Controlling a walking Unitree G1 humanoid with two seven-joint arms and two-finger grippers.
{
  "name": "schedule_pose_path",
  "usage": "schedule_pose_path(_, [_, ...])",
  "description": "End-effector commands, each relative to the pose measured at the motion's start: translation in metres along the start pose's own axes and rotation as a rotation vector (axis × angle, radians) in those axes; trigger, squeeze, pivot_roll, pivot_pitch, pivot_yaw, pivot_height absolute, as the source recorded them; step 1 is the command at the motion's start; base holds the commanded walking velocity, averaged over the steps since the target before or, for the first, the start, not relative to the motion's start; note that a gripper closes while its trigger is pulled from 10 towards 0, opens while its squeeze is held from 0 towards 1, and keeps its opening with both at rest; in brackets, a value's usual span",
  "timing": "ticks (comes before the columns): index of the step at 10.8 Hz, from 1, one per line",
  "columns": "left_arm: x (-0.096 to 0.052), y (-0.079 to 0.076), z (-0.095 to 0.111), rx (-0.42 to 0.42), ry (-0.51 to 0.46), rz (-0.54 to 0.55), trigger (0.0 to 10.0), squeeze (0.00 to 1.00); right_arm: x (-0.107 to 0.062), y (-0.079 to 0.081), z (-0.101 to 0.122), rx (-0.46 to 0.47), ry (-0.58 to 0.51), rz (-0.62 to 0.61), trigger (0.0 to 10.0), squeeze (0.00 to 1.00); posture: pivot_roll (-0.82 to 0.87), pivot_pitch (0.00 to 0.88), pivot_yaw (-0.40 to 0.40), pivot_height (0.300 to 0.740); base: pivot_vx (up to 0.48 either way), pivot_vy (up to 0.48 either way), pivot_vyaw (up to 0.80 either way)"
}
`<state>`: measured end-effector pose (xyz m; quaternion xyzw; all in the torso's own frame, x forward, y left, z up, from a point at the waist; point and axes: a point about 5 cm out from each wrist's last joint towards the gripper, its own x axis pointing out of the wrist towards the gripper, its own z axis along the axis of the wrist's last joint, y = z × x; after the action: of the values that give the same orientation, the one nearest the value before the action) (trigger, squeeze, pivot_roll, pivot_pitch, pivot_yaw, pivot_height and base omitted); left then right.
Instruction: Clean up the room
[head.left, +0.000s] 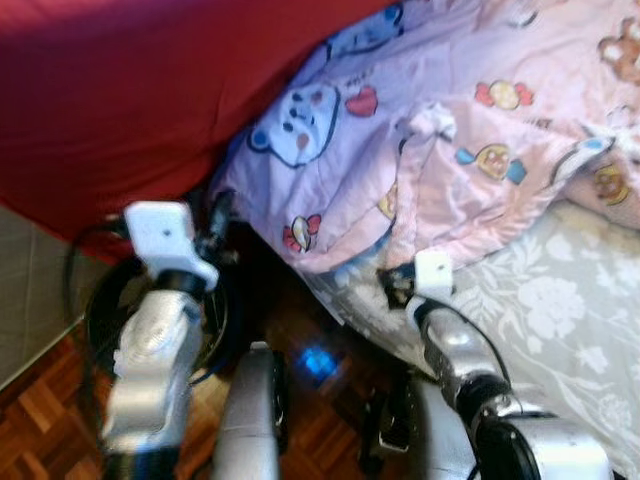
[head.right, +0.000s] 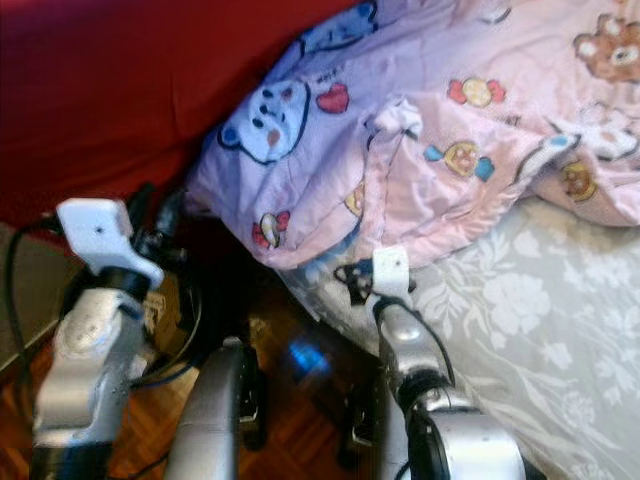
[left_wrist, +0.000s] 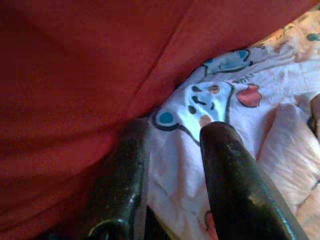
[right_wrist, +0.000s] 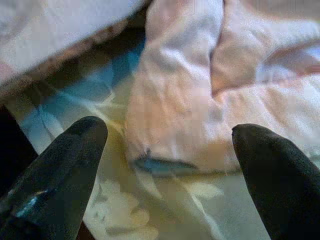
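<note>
Floor: wood parquet (head.left: 40, 400) beneath both arms.
Right gripper (right_wrist: 165, 145): fingers spread wide, holding nothing, poised at the hanging hem.
Left gripper (left_wrist: 172, 150): fingers apart, empty, at the quilt's corner beside the red sheet (head.left: 120, 100).
Quilt (head.left: 450, 130): crumpled pink cartoon print on the floral mattress (head.left: 560, 300), lying straight ahead of the right gripper, likely the nearer arm.
</note>
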<state>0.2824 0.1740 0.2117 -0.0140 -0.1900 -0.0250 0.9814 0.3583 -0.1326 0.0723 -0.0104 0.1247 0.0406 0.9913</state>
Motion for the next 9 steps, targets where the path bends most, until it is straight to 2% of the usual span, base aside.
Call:
schedule_pose_path(1, [-0.009, 0.001, 0.002, 0.000, 0.019, 0.007, 10.0, 0.00, -0.004, 0.005, -0.014, 0.013, 0.041, 0.010, 10.0, 0.00, 0.47, 0.544, -0.018, 0.637, 0.000, 0.000, 0.00])
schedule_pose_path(4, [-0.020, -0.001, 0.015, 0.004, 0.037, 0.014, 10.0, 0.00, -0.004, 0.006, -0.016, 0.001, 0.063, -0.003, 10.0, 0.00, 0.49, 0.566, -0.016, 0.637, 0.000, 0.000, 0.00])
schedule_pose_path(5, [-0.024, -0.002, 0.017, 0.001, 0.044, 0.018, 10.0, 0.00, -0.004, 0.005, -0.016, -0.009, 0.061, -0.023, 0.3, 0.00, 0.50, 0.570, -0.015, 0.637, 0.000, 0.000, 0.00])
schedule_pose_path(7, [-0.031, -0.002, 0.017, -0.002, 0.071, 0.026, 10.0, 0.00, -0.004, -0.002, -0.014, -0.035, 0.049, -0.070, 0.0, 0.00, 0.50, 0.580, -0.016, 0.637, 0.000, 0.000, 0.00])
schedule_pose_path(8, [-0.030, -0.004, 0.022, -0.007, 0.069, 0.025, 10.0, 0.00, -0.004, -0.014, -0.010, -0.038, 0.039, -0.132, 0.0, 0.00, 0.49, 0.582, -0.020, 0.637, 0.000, 0.000, 0.00])
schedule_pose_path(9, [-0.029, -0.005, 0.025, -0.009, 0.067, 0.026, 10.0, 0.00, -0.004, -0.018, -0.010, -0.042, 0.041, -0.144, 0.4, 0.00, 0.49, 0.586, -0.024, 0.637, 0.000, 0.000, 0.00])
